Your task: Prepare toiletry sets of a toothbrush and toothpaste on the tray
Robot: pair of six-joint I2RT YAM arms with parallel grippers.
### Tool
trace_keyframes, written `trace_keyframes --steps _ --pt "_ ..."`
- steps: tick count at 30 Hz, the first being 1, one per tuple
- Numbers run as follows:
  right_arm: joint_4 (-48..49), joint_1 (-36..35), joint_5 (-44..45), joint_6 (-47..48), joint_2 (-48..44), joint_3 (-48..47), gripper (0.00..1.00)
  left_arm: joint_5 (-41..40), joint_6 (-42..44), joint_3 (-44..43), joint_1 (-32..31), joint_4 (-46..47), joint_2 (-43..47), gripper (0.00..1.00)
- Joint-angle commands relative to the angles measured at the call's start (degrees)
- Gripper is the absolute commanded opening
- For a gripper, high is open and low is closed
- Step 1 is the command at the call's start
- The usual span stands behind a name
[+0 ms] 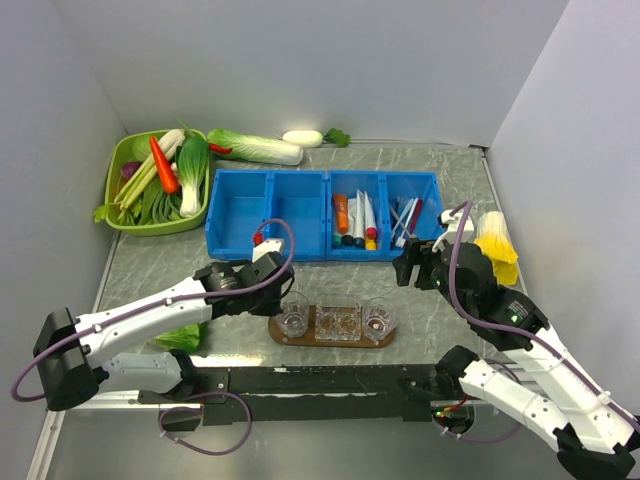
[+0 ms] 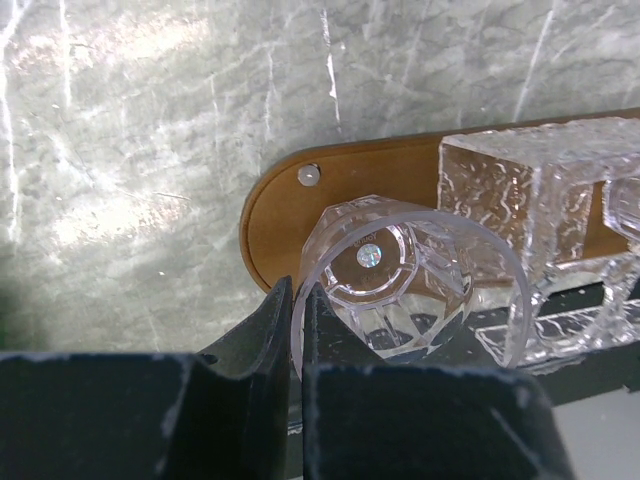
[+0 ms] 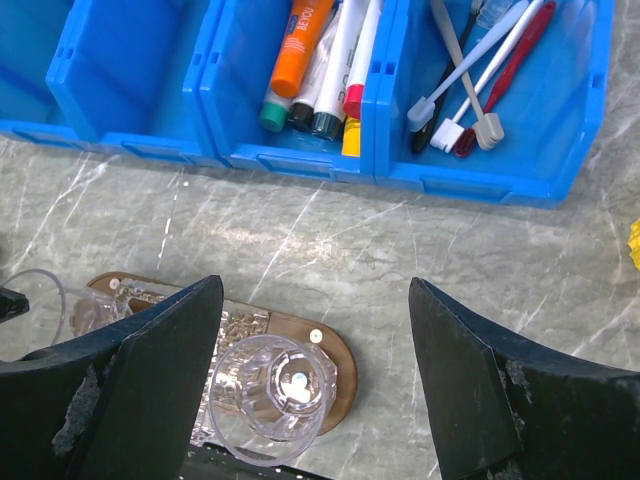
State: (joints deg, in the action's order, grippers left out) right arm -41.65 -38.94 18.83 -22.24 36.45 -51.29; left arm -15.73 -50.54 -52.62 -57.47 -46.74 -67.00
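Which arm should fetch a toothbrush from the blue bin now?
Right. The right gripper is open and empty, facing the toothbrushes in the rightmost blue bin. The left gripper is shut on the rim of the clear cup at the tray's end, farther from them.

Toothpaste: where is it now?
In the top view, the toothpaste lies in the third blue bin from the left, right of the orange tube, beyond the tray.

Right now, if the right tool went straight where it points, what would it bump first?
Most likely the bare table, in the strip between the tray and the blue bins. The right tool stands open, and the clear cup sits close by, though depth is hard to judge.
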Motion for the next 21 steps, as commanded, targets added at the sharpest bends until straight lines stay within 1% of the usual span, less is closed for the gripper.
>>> trace_keyframes --steps 1,21 --pt "-0.2 0.4 1.2 -0.2 -0.9 -0.6 0.82 -2.4 0.9 -1.7 -0.4 2.2 -0.1 0.01" --pt "-0.3 0.3 1.1 -0.3 -0.6 -0.3 0.82 -2.7 1.6 -0.5 -0.3 4.0 -1.8 0.01"
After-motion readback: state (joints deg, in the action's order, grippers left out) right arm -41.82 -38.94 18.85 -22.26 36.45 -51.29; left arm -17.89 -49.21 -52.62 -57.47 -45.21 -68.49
